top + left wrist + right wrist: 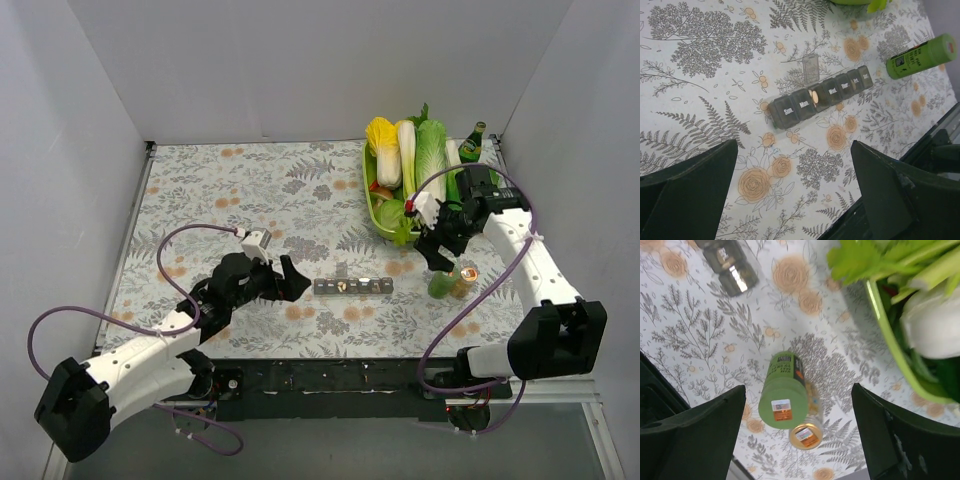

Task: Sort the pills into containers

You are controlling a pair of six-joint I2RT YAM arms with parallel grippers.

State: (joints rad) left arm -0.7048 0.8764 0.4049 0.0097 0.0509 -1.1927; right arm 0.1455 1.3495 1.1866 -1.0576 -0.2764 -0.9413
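Broadly, the bench [250, 190] takes up most of the top view, covered in a pale cloth printed with grey ferns and orange flowers.

Next in size come the arms. The left arm [150, 355] reaches in from the near left corner. The left jaws are spread wide and empty, and the dark fingers [685, 195] point at the containers from just beside their left end. The right arm [530, 260] bends in from the near right. The right jaws are spread too, gripping nothing. Its fingers [690, 435] stand either side of the green bottle below them, clear of it.

At the far right, a lime-green tray [372, 205] holds leafy vegetables [430, 155] and a dark glass bottle [473, 142].

Lying flat near the middle of the bench, between the two arms, are the containers [353, 286], a grey strip of compartments joined in a row and labelled by day.

Right of that strip, well apart from it, stands the green bottle [440, 284]. A smaller amber jar [466, 280] with an orange-labelled cap stands against its right side.

On the strip, one clear lid [811, 69] stands open at the third compartment from the Sunday end. Inside that compartment lie a few pale tan pills. The other lids are down.
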